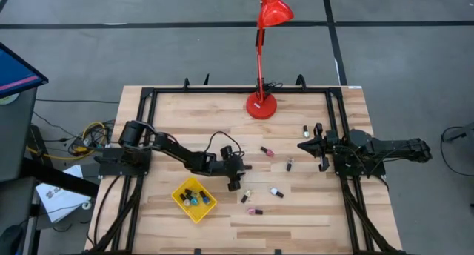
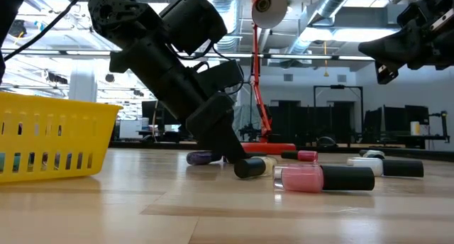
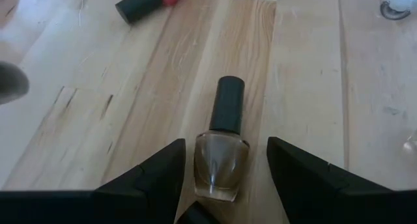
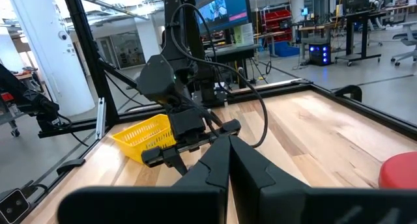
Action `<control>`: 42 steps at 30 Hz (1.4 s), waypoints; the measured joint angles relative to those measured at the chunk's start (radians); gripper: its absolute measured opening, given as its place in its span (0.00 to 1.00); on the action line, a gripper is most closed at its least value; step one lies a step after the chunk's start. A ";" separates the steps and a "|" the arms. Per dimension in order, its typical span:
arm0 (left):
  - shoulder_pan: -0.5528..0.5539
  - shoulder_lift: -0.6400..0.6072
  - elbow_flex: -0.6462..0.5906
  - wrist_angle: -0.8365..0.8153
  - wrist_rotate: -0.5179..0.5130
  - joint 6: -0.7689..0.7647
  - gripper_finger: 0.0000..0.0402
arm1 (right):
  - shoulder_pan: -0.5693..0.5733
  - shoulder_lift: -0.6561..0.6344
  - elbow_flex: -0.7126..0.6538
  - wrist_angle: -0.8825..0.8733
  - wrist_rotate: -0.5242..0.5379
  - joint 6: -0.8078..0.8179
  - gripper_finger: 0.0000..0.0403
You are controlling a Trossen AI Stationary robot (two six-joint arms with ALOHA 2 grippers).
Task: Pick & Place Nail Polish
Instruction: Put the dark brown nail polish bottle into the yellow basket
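Note:
A pale, clear nail polish bottle (image 3: 221, 162) with a black cap lies on its side on the wooden table; it also shows in the high view (image 1: 246, 196) and the low view (image 2: 255, 166). My left gripper (image 3: 226, 144) is open and low over the table (image 1: 235, 182). Its two fingers stand on either side of the bottle's body with a gap on each side. My right gripper (image 1: 307, 146) is shut and empty, raised above the table's right side (image 2: 386, 56). Several more bottles lie in the yellow tray (image 1: 194, 201).
Loose bottles lie on the table: a pink one (image 1: 255, 210) near the front, a white one (image 1: 276, 192), a pink one (image 1: 266, 150), a dark one (image 1: 289, 164) and a pale one (image 1: 304, 130). A red lamp (image 1: 261, 105) stands at the far middle. A black frame (image 1: 148, 92) rims the table.

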 joint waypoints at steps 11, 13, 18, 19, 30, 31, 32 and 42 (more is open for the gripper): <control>0.036 -0.001 0.000 0.000 0.081 0.000 0.42 | 0.000 0.000 0.000 0.000 0.000 0.000 0.00; 0.037 -0.001 0.000 -0.001 0.085 0.000 0.35 | 0.000 0.000 0.000 0.000 0.000 0.000 0.00; 0.037 -0.002 -0.001 -0.003 0.085 0.000 0.26 | 0.000 0.000 0.000 0.000 0.000 0.000 0.00; 0.037 -0.002 -0.001 -0.002 0.085 0.000 0.26 | 0.000 0.000 0.000 0.000 0.000 0.000 0.00; 0.043 -0.056 0.009 -0.025 0.097 0.027 0.26 | 0.000 0.000 0.000 0.000 0.000 0.000 0.00; 0.044 -0.078 0.010 -0.029 0.105 0.036 0.26 | 0.000 0.000 0.000 0.000 0.000 0.000 0.00; 0.046 -0.099 0.011 -0.037 0.112 0.047 0.26 | 0.000 0.000 0.000 0.003 0.000 0.000 0.00; 0.024 -0.452 0.013 -0.430 0.201 0.118 0.26 | 0.000 -0.001 0.000 -0.001 0.000 0.000 0.00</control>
